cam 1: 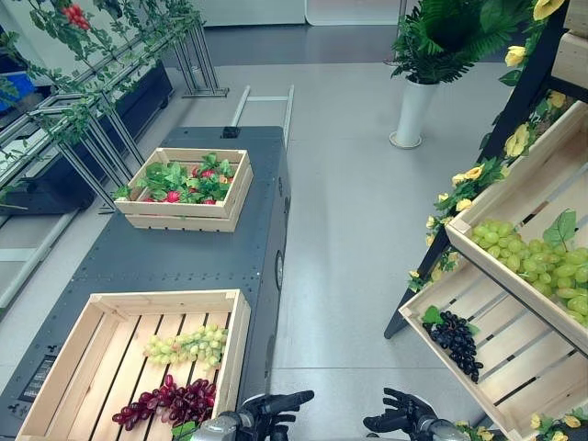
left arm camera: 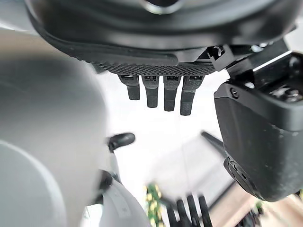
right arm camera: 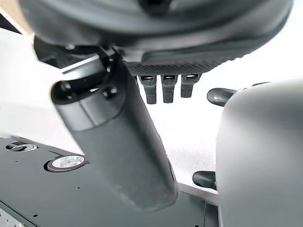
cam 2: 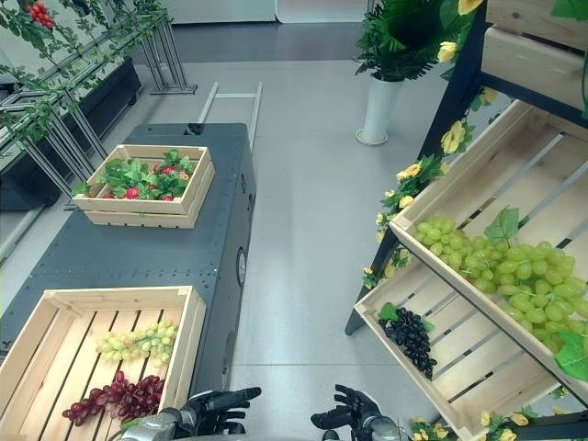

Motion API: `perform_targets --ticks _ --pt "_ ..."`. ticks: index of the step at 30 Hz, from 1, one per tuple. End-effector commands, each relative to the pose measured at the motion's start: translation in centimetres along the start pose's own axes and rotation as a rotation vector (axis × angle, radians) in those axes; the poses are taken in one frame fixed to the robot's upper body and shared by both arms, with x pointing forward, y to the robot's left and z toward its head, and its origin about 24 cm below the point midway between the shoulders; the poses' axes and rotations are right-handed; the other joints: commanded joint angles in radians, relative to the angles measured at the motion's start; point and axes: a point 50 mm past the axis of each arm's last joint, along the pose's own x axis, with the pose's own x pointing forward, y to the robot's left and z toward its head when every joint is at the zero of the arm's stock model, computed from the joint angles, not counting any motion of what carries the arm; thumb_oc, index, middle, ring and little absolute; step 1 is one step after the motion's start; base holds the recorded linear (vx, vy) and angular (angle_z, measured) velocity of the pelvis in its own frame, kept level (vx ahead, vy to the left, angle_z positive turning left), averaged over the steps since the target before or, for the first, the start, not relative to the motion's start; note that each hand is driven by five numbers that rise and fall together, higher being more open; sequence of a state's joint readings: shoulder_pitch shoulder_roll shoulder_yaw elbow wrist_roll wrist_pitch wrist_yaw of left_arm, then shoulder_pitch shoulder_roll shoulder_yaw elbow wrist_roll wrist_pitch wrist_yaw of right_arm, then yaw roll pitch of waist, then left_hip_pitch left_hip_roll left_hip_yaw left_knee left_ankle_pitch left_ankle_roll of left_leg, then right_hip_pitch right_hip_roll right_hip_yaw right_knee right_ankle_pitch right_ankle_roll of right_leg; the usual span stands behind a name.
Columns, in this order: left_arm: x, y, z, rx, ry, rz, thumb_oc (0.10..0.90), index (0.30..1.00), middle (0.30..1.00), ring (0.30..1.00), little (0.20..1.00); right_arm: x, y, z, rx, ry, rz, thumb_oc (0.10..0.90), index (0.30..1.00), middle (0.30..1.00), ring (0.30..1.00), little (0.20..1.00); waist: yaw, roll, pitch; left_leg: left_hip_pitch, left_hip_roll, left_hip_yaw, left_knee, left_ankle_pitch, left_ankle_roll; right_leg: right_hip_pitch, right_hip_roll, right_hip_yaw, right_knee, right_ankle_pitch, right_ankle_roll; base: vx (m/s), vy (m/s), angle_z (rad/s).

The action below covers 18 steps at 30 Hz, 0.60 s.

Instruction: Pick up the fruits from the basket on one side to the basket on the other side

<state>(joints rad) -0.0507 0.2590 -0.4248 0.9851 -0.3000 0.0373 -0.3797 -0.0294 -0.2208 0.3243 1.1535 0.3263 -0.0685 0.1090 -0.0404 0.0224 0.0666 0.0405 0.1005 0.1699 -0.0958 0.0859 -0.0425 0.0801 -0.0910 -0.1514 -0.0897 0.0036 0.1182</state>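
Along the lower edge of the head views, the left hand (cam 1: 273, 405) hangs just beside the near right corner of the near crate (cam 1: 165, 301), and the right hand (cam 1: 397, 419) hangs over the floor, apart from all fruit. In the wrist views we see the left fingers (left arm camera: 152, 92) and the right fingers (right arm camera: 164, 88) straight and released, grasping nothing. On the dark cart (cam 1: 184, 257), the near crate holds green grapes (cam 1: 188, 344) and red grapes (cam 1: 170, 402). The far crate (cam 1: 179, 213) holds leaves and red fruit (cam 1: 173, 196), perhaps strawberries. On the sloping rack, the lower tray (cam 1: 514, 358) carries black grapes (cam 1: 457, 340); the upper tray (cam 1: 542, 188) carries a green heap (cam 1: 542, 266).
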Motion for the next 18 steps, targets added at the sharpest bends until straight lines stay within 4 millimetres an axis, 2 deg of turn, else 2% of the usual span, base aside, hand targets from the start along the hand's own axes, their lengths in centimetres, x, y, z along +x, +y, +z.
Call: perform_targets --ticks 1,4,8,10,11,12,16,18 --pt "0.3 -0.2 8.3 0.081 -0.309 -0.036 0.800 0.900 0.900 0.900 0.900 0.4 -0.5 3.8 -0.024 -0.112 -0.031 0.800 0.900 0.900 0.900 0.900 -0.006 0.007 0.022 0.041 -0.021 -0.018 0.009 -0.080 0.022 -0.037 -0.021 0.024 0.032 0.027 -0.004 0.00 0.000 0.00" --pt "-0.5 -0.4 10.7 0.168 -0.414 -0.015 0.800 0.900 0.900 0.900 0.900 0.3 -0.5 3.6 -0.013 -0.107 -0.039 0.800 0.900 0.900 0.900 0.900 -0.004 0.007 0.022 0.034 -0.022 -0.022 0.009 -0.078 0.022 -0.039 -0.020 0.020 0.030 0.029 -0.005 0.00 0.000 0.00" --pt "-2.3 -0.3 14.1 0.397 -0.554 0.097 0.800 0.900 0.900 0.900 0.900 0.1 -0.9 3.1 -0.015 -0.100 -0.043 0.800 0.900 0.900 0.900 0.900 -0.001 0.009 0.023 0.026 -0.023 -0.032 0.009 -0.076 0.024 -0.041 -0.016 0.014 0.031 0.026 -0.008 0.00 0.000 0.00" --pt "-4.3 0.7 16.4 0.476 -0.653 0.220 0.800 0.900 0.900 0.900 0.900 -0.1 -1.2 2.5 -0.011 -0.093 -0.048 0.800 0.900 0.900 0.900 0.900 0.005 0.009 0.023 0.022 -0.026 -0.039 0.009 -0.076 0.025 -0.039 -0.013 0.005 0.030 0.022 -0.010 0.00 0.000 0.00" --pt "-4.7 0.9 16.8 0.490 -0.665 0.234 0.800 0.900 0.900 0.900 0.900 -0.1 -1.3 2.3 -0.010 -0.092 -0.049 0.800 0.900 0.900 0.900 0.900 0.005 0.009 0.023 0.022 -0.026 -0.040 0.009 -0.076 0.025 -0.039 -0.012 0.003 0.031 0.020 -0.011 0.04 -0.003 0.02" --pt "-6.2 1.8 18.1 0.540 -0.712 0.338 0.800 0.900 0.900 0.900 0.900 -0.3 -1.6 1.8 0.000 -0.087 -0.053 0.800 0.900 0.900 0.900 0.900 0.011 0.007 0.023 0.019 -0.027 -0.046 0.009 -0.075 0.026 -0.039 -0.009 -0.004 0.038 0.014 -0.014 0.04 -0.012 0.08" --pt "-9.1 4.0 19.7 0.646 -0.772 0.570 0.800 0.900 0.900 0.900 0.900 -0.7 -1.9 1.0 0.040 -0.091 -0.063 0.800 0.900 0.900 0.900 0.900 0.028 -0.001 0.025 0.012 -0.030 -0.071 0.009 -0.070 0.025 -0.032 -0.007 -0.024 0.036 0.011 -0.021 0.03 -0.021 0.17" --pt "-10.4 5.4 19.7 0.699 -0.763 0.723 0.800 0.900 0.900 0.900 0.900 -0.9 -2.1 0.6 0.060 -0.095 -0.070 0.800 0.900 0.900 0.900 0.900 0.038 -0.006 0.026 0.004 -0.033 -0.085 0.009 -0.066 0.022 -0.029 -0.007 -0.037 0.028 0.013 -0.024 0.02 -0.019 0.13"
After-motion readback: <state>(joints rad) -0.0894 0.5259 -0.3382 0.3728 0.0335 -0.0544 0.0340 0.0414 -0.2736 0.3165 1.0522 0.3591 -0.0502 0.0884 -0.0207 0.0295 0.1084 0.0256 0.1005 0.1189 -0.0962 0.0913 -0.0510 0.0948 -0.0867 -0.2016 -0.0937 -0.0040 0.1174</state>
